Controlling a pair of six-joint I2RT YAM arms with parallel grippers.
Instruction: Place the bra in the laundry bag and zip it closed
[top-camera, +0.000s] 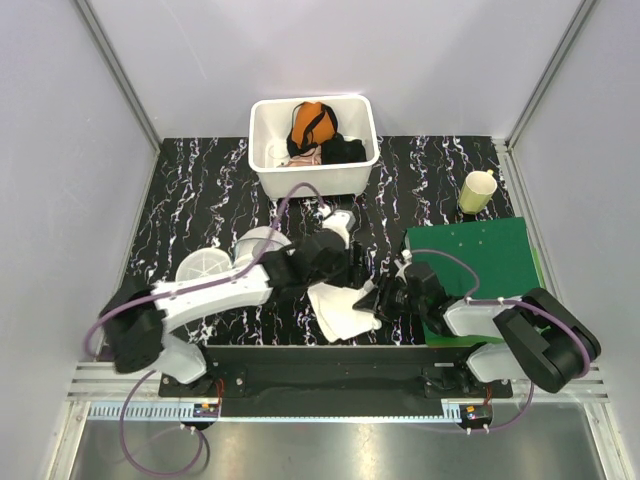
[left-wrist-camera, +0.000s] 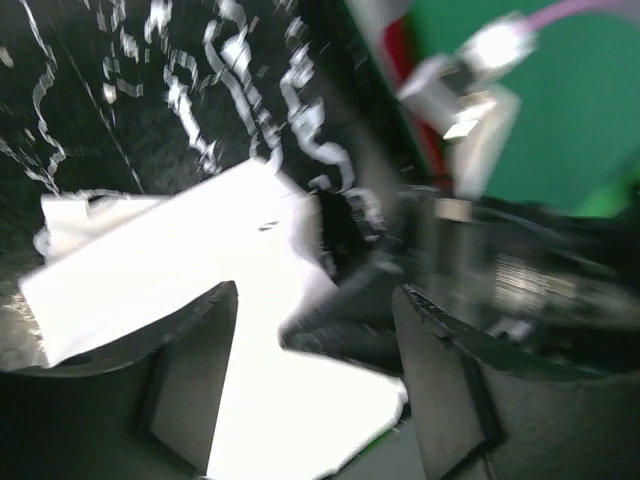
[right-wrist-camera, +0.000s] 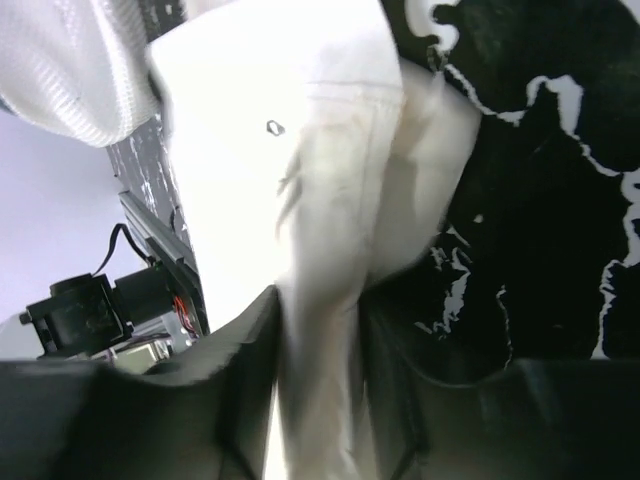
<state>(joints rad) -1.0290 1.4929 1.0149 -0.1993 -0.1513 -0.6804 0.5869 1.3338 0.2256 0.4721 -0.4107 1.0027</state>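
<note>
table (top-camera: 200, 190): black with white marbling, pale walls on three sides
left claw (top-camera: 352, 277): open, fingers (left-wrist-camera: 190, 385) well apart, nothing between them. It hovers well above the bra.
right claw (top-camera: 378, 300): closing on a fold of bra. Cloth fills the gap and touches both fingers (right-wrist-camera: 225, 405). The wrist view is blurred.
bra (top-camera: 338, 312): white and crumpled, on the table between the two claws. It lies under the left claw and its right edge runs into the right claw.
bag (top-camera: 205, 268): white round mesh, on the table well left of the left claw, beside that arm. It is apart from the bra, and the bra is not in it. Can't tell whether the zip is open.
tub (top-camera: 265, 180): white, beyond both claws at the far edge. An orange garment (top-camera: 310, 122) and a black garment (top-camera: 345, 150) are inside.
board (top-camera: 480, 255): green, right of the right claw, under that arm
cup (top-camera: 478, 190): yellow, beyond and right of the right claw, near the board's far edge
</note>
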